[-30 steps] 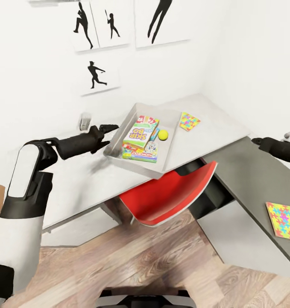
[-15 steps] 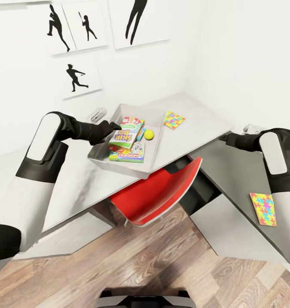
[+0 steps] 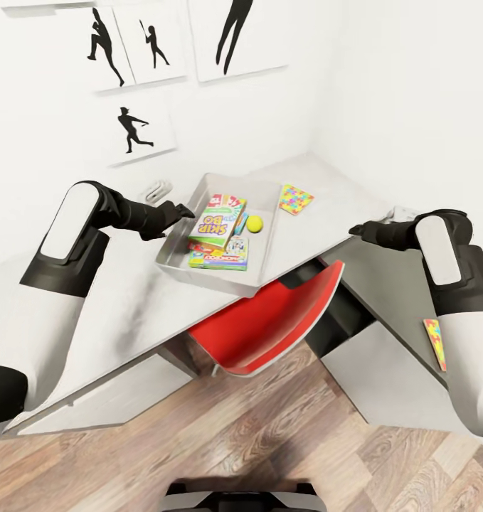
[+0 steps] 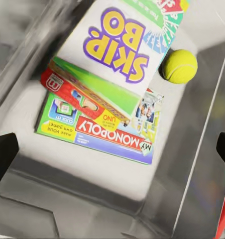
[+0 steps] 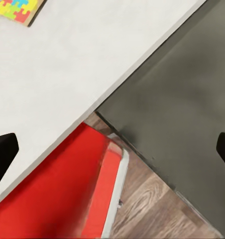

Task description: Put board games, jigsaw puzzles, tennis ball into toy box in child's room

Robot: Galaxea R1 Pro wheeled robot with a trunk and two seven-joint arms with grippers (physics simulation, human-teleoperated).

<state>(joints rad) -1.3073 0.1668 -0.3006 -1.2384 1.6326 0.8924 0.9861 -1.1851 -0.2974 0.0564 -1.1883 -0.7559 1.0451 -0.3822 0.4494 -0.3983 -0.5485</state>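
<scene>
Swinging a touch since half a second ago, the head camera is now showing the right arm further in over the dark bench section, and the near jigsaw puzzle (image 3: 434,343) is slipping partly behind that arm. The left pincer (image 3: 178,211) is hanging at the toy box (image 3: 171,250) rim, fingers spread wide in the left wrist view, gripping nothing. The right pincer (image 3: 358,230) is also gaping wide and empty above the bench (image 3: 127,299) edge. Inside the box are lying the Skip-Bo game (image 4: 117,42), the Monopoly game (image 4: 92,132) and the tennis ball (image 4: 179,65). The far jigsaw puzzle (image 3: 296,198) is sitting just beside the box.
</scene>
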